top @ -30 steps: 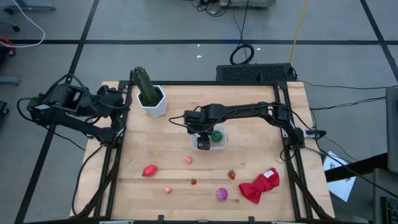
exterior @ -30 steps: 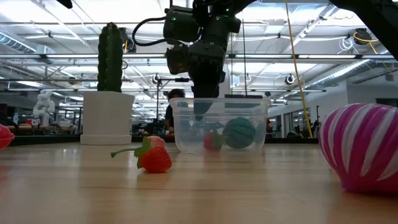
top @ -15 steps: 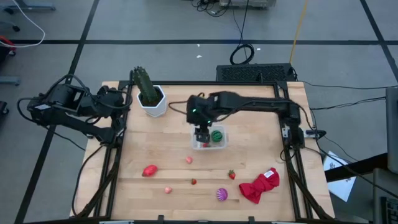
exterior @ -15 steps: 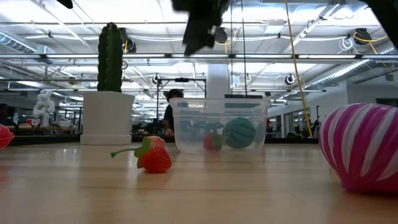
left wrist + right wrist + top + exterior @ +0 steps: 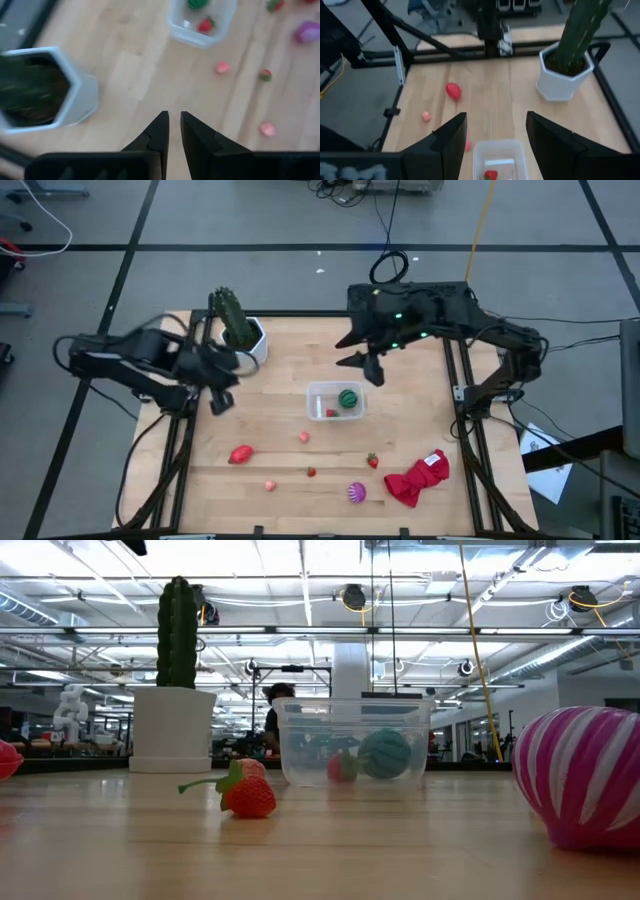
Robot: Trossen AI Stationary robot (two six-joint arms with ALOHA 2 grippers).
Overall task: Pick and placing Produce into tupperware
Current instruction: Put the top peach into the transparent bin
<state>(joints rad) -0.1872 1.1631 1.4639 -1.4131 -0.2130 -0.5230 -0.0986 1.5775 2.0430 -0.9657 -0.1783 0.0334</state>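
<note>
Here, the wood table (image 5: 270,370) is sitting on grey floor (image 5: 250,270), the tub (image 5: 336,402) is lying just below the right gripper (image 5: 372,372), its fingers apart, and the left gripper (image 5: 218,402), fingers together, is hovering well apart.

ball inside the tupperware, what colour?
Green with faint stripes: the ball in the tupperware, clearest in the low view.

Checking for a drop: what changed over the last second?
Right gripper rose out of the tupperware and pulled back toward the far edge, open and empty. Left gripper, shut, swung in over the table. Green ball, strawberry and the loose produce stayed put.
</note>
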